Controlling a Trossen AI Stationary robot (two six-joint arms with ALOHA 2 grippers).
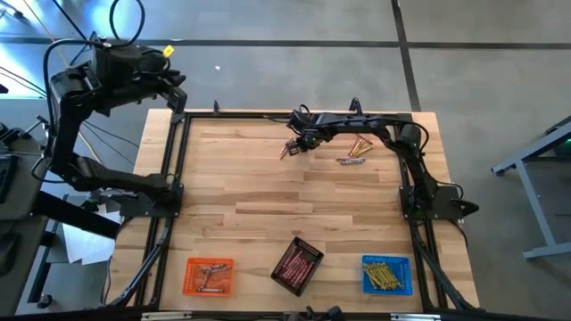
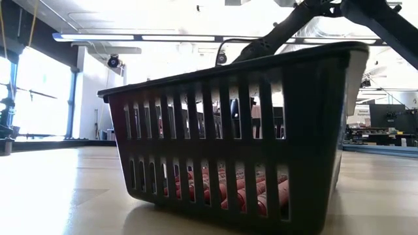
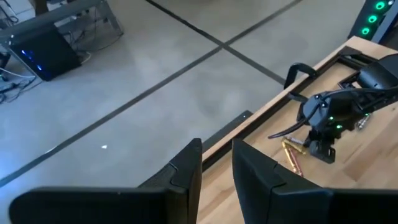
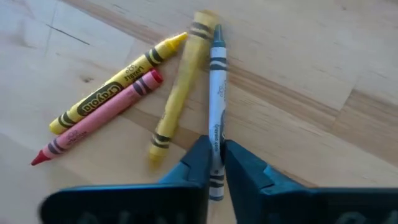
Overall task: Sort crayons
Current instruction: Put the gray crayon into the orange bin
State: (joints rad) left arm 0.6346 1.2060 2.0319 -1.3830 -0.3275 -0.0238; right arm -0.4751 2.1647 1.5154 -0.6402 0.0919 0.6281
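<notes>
Several crayons lie loose on the wooden table near its far edge. In the right wrist view these are a grey crayon (image 4: 216,93), two yellow crayons (image 4: 177,87) (image 4: 115,84) and a red one (image 4: 99,118). My right gripper (image 4: 216,149) (image 1: 297,143) stands over them, shut on the grey crayon. More crayons (image 1: 355,150) lie to its right. My left gripper (image 3: 216,168) (image 1: 177,92) is raised beyond the table's far left corner, slightly open, with nothing between its fingers. My right gripper pinches the grey crayon between its two fingers on the paper-wrapped shaft (image 4: 215,127), toward the blunt end. The fingers come from above, pointing steeply down. The crayon lies flat on the wood, its pointed tip beside the end of a yellow crayon.
Three trays stand along the near edge: orange (image 1: 210,275), black (image 1: 297,265) with red crayons (image 2: 228,189) inside, and blue (image 1: 386,274) with yellow ones. The black tray fills the low view. A black frame (image 1: 178,178) borders the table. The middle of the table is bare wood.
</notes>
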